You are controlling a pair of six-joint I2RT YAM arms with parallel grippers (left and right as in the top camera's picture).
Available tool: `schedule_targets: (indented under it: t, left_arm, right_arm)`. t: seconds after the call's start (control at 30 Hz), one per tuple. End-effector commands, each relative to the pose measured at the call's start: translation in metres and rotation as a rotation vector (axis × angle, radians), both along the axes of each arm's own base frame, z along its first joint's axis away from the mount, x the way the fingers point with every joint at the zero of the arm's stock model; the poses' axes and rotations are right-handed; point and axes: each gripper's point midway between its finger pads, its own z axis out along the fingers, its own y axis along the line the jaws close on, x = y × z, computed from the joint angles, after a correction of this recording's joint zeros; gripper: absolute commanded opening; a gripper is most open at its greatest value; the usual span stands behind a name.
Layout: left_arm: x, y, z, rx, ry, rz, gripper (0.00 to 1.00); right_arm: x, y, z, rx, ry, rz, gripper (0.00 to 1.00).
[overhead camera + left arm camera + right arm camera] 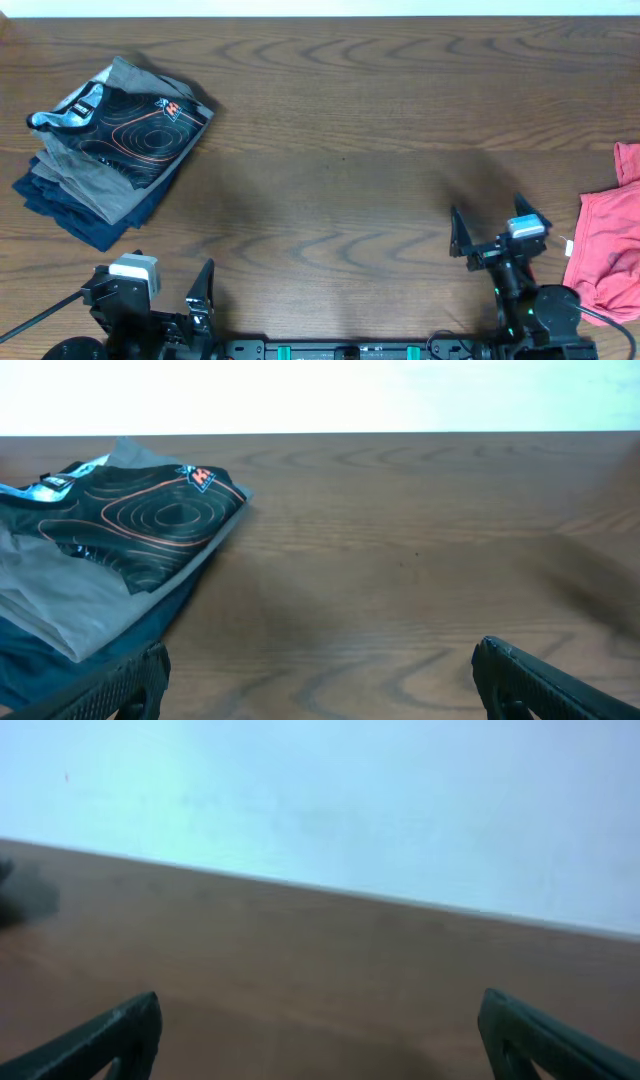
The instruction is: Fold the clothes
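Note:
The clothes, a black jersey (140, 125) with orange contour lines, lie folded on top of a pile at the table's far left. The left wrist view shows the jersey (150, 515) off to the left, well ahead of the fingers. My left gripper (152, 280) sits at the front left edge, open, with bare wood between its fingers (530, 680). My right gripper (487, 215) stands at the front right, open and empty, with only table and wall ahead of the right gripper (320, 1010) in its wrist view.
Grey and navy folded trousers (75, 195) lie under the jersey. A red shirt (605, 255) lies crumpled at the right edge, just right of my right arm. The brown wooden table (340, 150) spans the view.

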Motion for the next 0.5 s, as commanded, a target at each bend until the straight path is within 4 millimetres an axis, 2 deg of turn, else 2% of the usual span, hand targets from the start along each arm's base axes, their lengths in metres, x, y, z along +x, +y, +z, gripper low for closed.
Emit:
schedule_targets:
  t: [0.0, 0.1, 0.47]
  left_arm:
    - [0.000, 0.002, -0.001, 0.020, -0.005, 0.000, 0.98]
    - [0.000, 0.002, -0.001, 0.020, -0.005, 0.000, 0.98]
    - [0.000, 0.002, -0.001, 0.020, -0.005, 0.000, 0.98]
  right_arm:
    - [0.004, 0.009, -0.021, -0.098, -0.027, 0.041, 0.99]
    - [0.003, 0.016, -0.044, -0.182, 0.024, 0.086, 0.99]
    - [0.003, 0.017, -0.044, -0.185, 0.023, 0.089, 0.99]
